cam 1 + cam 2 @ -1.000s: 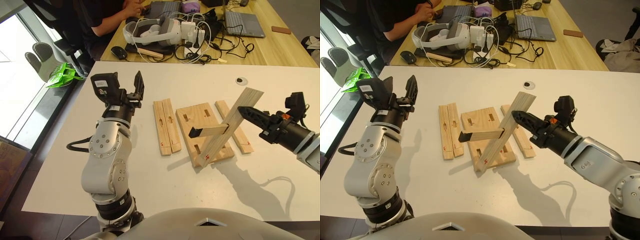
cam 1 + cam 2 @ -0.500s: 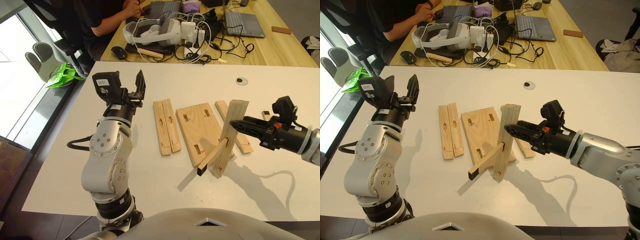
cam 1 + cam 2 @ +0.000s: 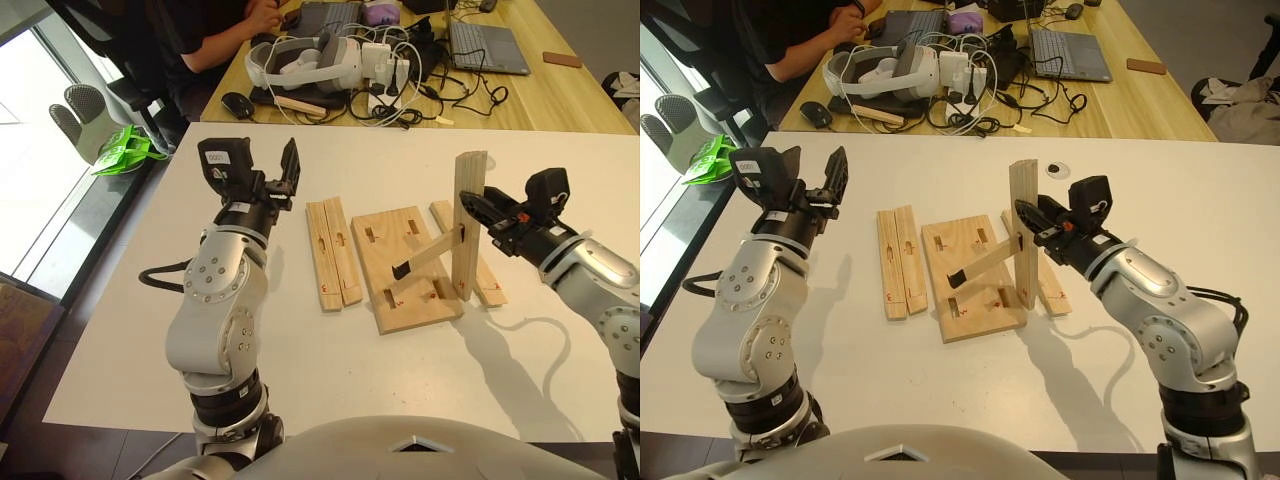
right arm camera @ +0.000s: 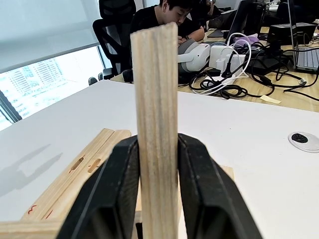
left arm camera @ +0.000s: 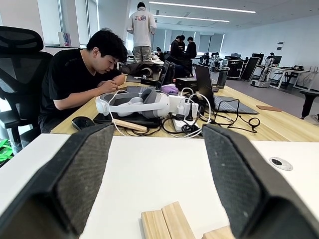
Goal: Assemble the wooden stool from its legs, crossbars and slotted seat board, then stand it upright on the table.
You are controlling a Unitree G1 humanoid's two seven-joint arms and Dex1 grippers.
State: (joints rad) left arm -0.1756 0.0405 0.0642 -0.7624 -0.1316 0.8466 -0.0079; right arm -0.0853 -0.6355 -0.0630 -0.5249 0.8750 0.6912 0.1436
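Left eye view: right tool (image 3: pixel 476 207) pinches the upright leg (image 3: pixel 468 265) a little above mid-height, one finger on each broad face. Right wrist view confirms both pads pressed flat against the wood. The leg stands near vertical. Its lower end is down at the right edge of the seat board (image 3: pixel 420 305); contact there cannot be told. A crossbar (image 3: pixel 432 250) is joined to the leg just below the grip. It slants down toward the robot's left, and its dark free end hangs over the middle of the seat board, apart from it. The seat board lies flat on the white tabletop (image 3: pixel 340 370), slots facing up, roughly centred between the arms. Just left of it lie two slotted pieces (image 3: pixel 333 252), side by side and touching, long axes pointing away from the robot. On the right, a further piece (image 3: pixel 492 285) lies flat, partly behind the upright leg and close to the seat board's right edge. Left tool (image 5: pixel 158 172) is part open with nothing between its pads. It is held above the tabletop, left of the two slotted pieces and well apart from them. A small round grommet (image 3: pixel 483 160) sits in the tabletop beyond the upright leg. Headset (image 3: pixel 300 55) and cables (image 3: pixel 400 95) lie on the wooden tabletop (image 3: pixel 560 100) behind.
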